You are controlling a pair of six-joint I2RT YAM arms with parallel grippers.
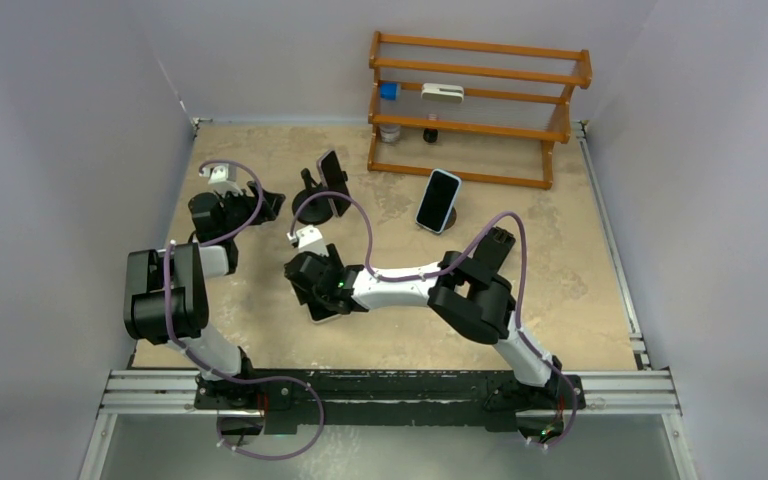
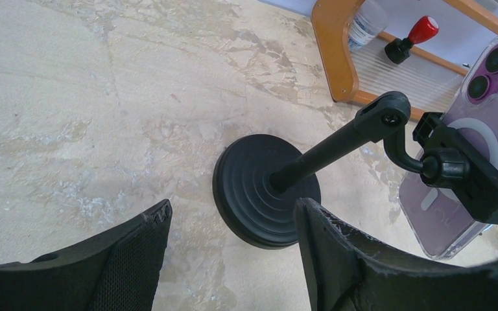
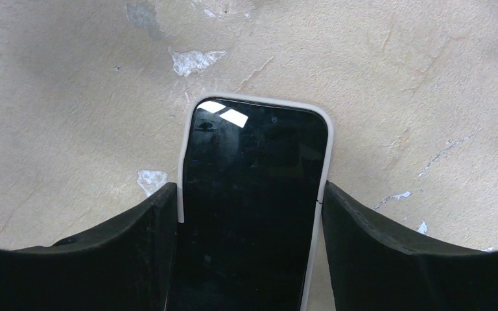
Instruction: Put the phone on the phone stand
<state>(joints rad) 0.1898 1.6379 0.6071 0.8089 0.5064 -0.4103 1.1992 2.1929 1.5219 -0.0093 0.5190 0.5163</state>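
The right gripper [image 3: 251, 197] pinches the white-cased phone [image 3: 256, 149] by its long edges, flat on the worktop [image 3: 395, 78], at six o'clock from the black phone stand [image 2: 266, 188]. The left gripper [image 2: 232, 207] hangs spread beside that stand's base.

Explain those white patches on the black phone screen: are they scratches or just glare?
Right wrist view: glare, bright light mirrored in the phone's glass near its top left corner, not scratches. Left wrist view: the phone stand base is sharp, with a soft shadow at its foot. Top view: even light, only faint shadows on the table.
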